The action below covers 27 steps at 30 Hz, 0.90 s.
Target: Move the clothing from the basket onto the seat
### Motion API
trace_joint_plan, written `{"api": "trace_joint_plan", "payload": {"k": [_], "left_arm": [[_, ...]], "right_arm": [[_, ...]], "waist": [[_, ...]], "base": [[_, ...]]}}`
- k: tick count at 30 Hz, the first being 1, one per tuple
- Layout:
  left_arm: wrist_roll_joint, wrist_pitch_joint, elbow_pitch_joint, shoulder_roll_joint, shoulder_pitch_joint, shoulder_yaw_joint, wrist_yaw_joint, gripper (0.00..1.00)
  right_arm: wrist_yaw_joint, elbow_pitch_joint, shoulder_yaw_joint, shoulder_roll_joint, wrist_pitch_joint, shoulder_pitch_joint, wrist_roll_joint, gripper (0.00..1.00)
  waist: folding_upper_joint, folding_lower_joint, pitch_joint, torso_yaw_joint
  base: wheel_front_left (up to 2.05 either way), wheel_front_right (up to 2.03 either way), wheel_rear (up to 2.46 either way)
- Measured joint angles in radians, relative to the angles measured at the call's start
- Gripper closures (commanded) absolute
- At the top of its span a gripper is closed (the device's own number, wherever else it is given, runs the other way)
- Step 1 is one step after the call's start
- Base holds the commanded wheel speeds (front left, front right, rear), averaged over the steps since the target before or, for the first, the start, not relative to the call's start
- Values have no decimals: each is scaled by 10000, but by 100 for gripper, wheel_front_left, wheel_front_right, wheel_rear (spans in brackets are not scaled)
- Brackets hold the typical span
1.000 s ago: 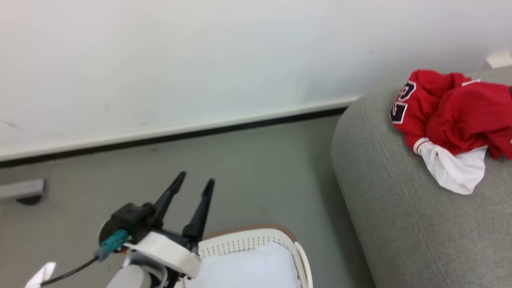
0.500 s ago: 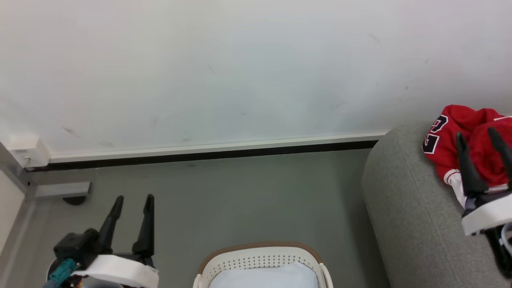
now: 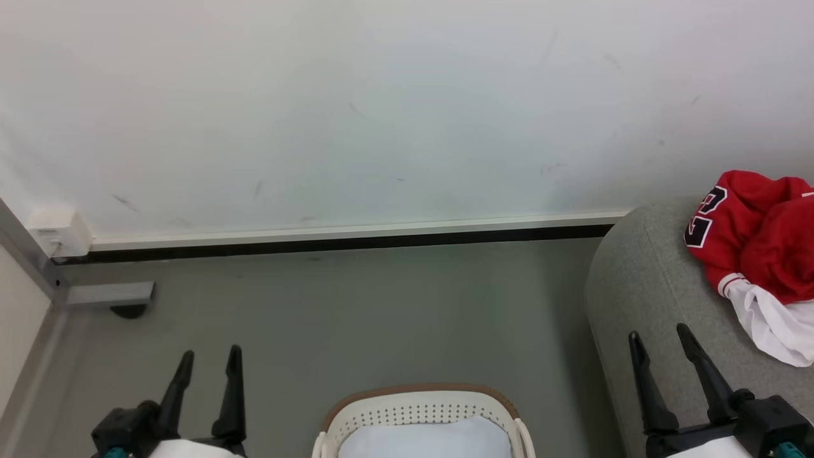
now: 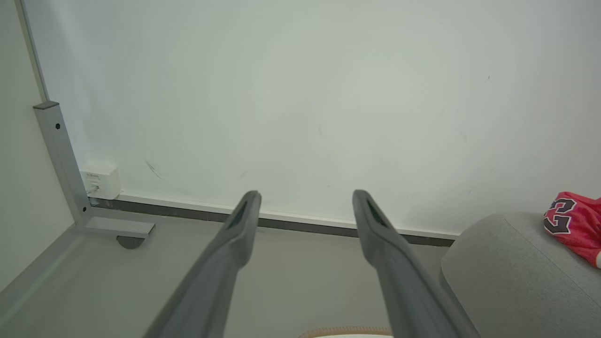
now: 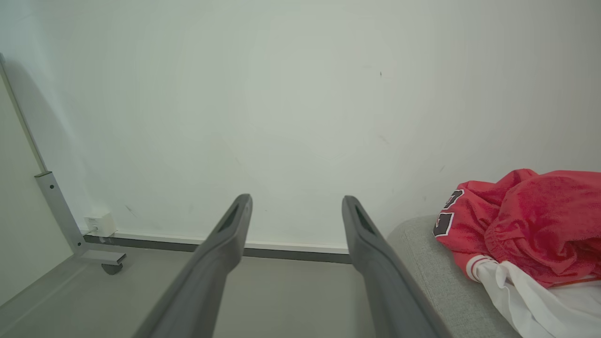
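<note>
The red jersey (image 3: 757,245) with its black-and-white number lies crumpled on the grey sofa (image 3: 642,292) at the far right, its white part (image 3: 776,321) hanging toward me; it also shows as the jersey (image 5: 526,225) and the jersey (image 4: 575,225). The white basket (image 3: 420,407) with a tan rim sits at the bottom centre on the floor. My right gripper (image 3: 658,334) stands open and empty over the sofa's near end, left of the jersey and apart from it. My left gripper (image 3: 210,356) is open and empty at the lower left, beside the basket.
A plain pale white-blue cloth (image 3: 423,439) lies inside the basket. Grey floor (image 3: 356,318) runs back to a white wall with a dark baseboard (image 3: 343,242). A grey metal frame with a caster (image 3: 108,299) and a white wall box (image 3: 54,232) stand at the left.
The head view has swung left and tilted up. My right gripper has drawn back from over the jersey to the lower right; the jersey stays on the sofa. My left gripper has moved at the same height.
</note>
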Motion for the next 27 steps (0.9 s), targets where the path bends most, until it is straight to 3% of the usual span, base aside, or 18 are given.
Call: {"api": "trace_joint_plan", "payload": {"k": [11,27], "left_arm": [[500,0,19,-257,157,188,-132,0],[585,0,56,-309,144,-42,-171,0]], "right_arm": [[0,316,-46,456,-15,261,-134,0],[0,499,12,543,-15,183,-128,0]], "waist": [[0,0,82,-36],[0,1,98,-79]], "base": [[0,0,0],[0,0,0]]}}
